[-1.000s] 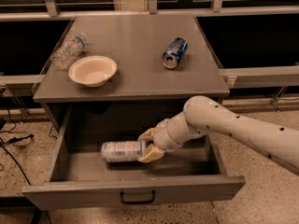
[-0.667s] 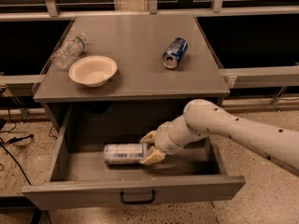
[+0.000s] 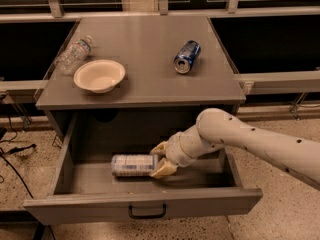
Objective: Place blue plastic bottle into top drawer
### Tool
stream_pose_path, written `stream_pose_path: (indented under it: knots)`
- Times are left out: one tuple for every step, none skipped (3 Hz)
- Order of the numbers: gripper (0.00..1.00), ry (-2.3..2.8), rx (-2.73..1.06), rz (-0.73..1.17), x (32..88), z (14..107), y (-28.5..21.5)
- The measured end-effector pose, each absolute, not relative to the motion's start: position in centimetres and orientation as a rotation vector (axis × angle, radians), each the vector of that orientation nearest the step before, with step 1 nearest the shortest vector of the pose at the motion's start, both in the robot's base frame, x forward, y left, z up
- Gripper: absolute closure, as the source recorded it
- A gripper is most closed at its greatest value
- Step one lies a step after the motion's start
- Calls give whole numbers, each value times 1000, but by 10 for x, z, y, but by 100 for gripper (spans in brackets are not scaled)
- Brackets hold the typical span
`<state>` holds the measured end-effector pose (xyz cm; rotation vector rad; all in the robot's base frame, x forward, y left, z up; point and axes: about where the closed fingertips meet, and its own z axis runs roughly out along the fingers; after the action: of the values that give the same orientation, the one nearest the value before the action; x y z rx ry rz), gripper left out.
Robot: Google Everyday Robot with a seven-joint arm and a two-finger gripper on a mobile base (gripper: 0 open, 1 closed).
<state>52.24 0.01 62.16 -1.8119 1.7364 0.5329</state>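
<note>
You have the gripper (image 3: 158, 160) down inside the open top drawer (image 3: 145, 204) — its fingers (image 3: 163, 169) are opening at the cap end of the blue plastic bottle (image 3: 132, 165), which lies on its side on the drawer floor.

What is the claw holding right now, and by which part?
The claw holds nothing; it is opening around the blue plastic bottle at the end nearest the arm, one finger on each side. The bottle lies on its side in the open top drawer.
</note>
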Motion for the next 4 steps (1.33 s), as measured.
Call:
stream_pose_path:
  knots:
    - [58,1736,-1812,533,522,622,0]
    - [35,1736,-1812,533,522,622,0]
    - [12,1736,-1812,533,522,622,0]
    - [0,1736,-1812,533,522,621,0]
